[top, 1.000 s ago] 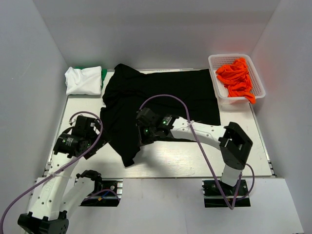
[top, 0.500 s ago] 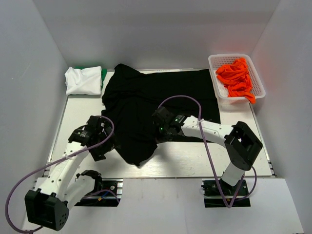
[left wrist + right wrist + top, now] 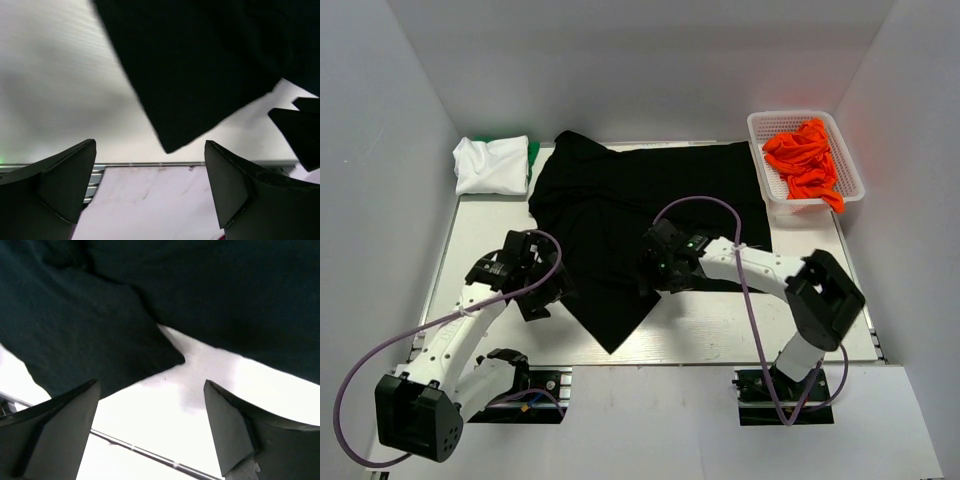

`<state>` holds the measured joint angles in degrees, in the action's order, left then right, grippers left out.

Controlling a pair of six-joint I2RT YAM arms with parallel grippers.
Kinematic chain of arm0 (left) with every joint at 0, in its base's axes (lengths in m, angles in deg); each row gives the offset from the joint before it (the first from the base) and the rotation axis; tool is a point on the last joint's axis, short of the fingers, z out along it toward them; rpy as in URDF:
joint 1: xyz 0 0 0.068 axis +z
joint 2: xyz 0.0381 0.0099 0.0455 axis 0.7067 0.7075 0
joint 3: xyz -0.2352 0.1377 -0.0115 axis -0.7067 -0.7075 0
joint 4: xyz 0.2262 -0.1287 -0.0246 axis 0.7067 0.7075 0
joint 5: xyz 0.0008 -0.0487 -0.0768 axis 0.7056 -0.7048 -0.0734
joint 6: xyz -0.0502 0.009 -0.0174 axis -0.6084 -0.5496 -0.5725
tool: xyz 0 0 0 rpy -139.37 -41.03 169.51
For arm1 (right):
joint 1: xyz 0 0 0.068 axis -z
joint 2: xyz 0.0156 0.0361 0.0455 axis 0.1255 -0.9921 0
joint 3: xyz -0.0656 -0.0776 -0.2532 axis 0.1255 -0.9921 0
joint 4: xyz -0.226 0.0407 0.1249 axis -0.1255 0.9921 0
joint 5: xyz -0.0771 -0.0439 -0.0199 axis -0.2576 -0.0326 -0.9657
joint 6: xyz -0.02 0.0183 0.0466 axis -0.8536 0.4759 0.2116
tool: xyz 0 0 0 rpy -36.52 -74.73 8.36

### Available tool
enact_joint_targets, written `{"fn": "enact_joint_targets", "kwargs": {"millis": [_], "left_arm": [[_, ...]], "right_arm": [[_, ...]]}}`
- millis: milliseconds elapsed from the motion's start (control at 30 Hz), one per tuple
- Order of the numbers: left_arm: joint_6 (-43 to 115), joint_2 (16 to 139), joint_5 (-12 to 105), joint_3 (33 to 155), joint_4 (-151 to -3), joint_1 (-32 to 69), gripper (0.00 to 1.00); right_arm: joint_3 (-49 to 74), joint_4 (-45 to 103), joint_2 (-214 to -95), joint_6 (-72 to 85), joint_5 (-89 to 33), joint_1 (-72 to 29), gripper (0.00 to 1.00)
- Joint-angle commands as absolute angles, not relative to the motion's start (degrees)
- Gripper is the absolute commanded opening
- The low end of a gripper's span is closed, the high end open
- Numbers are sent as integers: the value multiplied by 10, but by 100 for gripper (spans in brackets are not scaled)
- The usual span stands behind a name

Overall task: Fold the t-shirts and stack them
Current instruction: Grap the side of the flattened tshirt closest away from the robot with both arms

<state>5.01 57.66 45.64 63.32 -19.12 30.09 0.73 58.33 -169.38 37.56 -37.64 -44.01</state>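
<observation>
The large black cloth t-shirt [image 3: 620, 205] lies spread over the middle of the pale table [image 3: 800, 320], crumpled along its left side, with one pointed corner reaching toward the table's near edge. The left gripper [image 3: 548, 292] sits just beside the shirt's left border and the right gripper [image 3: 653, 278] over its near hem. Both wrist views show the fingers spread wide with nothing between them. The main risk is that corner: a pull toward the arms could drag it over the edge, and its weight could take more cloth with it. The dark folds are hard to read, so the left side may be doubled over, and a pinch there could catch two layers and lock in a crooked fold. The right arm's purple cable [image 3: 705, 203] arches above the shirt and could snag it. The folded white shirt [image 3: 490, 165] over a green one [image 3: 533, 152] and the bright orange shirts [image 3: 803, 160] in the white plastic basket [image 3: 790, 115] lie well apart at the far corners.
</observation>
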Motion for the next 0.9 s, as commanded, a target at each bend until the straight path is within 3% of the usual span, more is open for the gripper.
{"fn": "enact_joint_targets", "kwargs": {"millis": [0, 100, 367, 567, 867], "left_arm": [[66, 582, 389, 665, -248, 295, 99], [60, 596, 357, 646, -318, 282, 99], [39, 755, 383, 664, -413, 166, 99], [44, 882, 417, 696, -411, 103, 99], [11, 892, 488, 613, -344, 97, 99]], "right_arm": [[-4, 592, -1612, 358, -392, -437, 90], [-29, 613, -1563, 373, -464, -418, 90], [-97, 611, -1516, 380, -510, -288, 90], [-117, 571, -1540, 330, -472, -200, 90], [-183, 502, -1557, 302, -400, -152, 90]]}}
